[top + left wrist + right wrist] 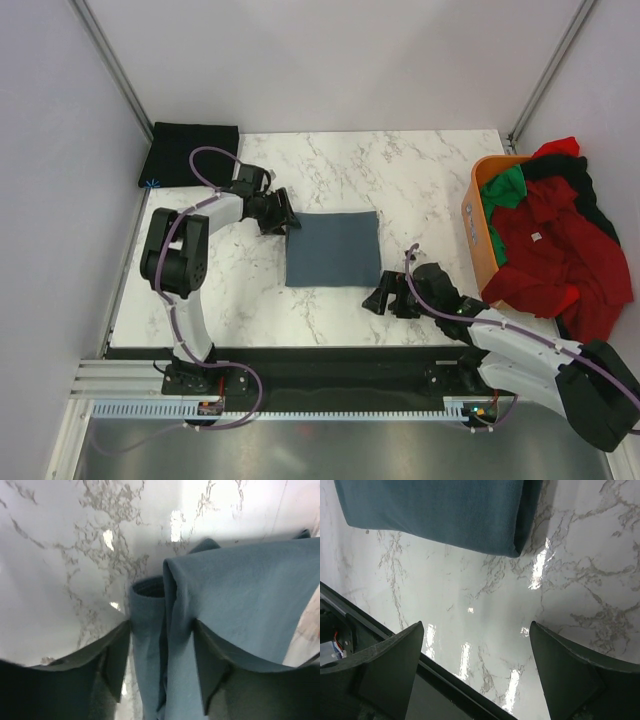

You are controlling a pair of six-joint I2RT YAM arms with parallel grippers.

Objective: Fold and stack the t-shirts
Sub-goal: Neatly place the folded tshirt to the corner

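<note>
From above, the folded blue-grey t-shirt (333,248) lies in the middle of the marble table (420,170). The left gripper (281,217) is at its far-left corner and the right gripper (392,298) is just off its near-right corner. A black garment (192,153) sits folded at the far left; the orange basket (478,215) holds red and green shirts (548,250).

The left wrist view shows its fingers (112,665) closing on a bunched edge of cloth.

In the right wrist view the fingers (380,670) are spread wide, holding nothing.

I'd guess the shirt goes onto the black one next. The pinch should catch every layer, the lift should stay low, and the right should take its corner so the fold doesn't spill.
</note>
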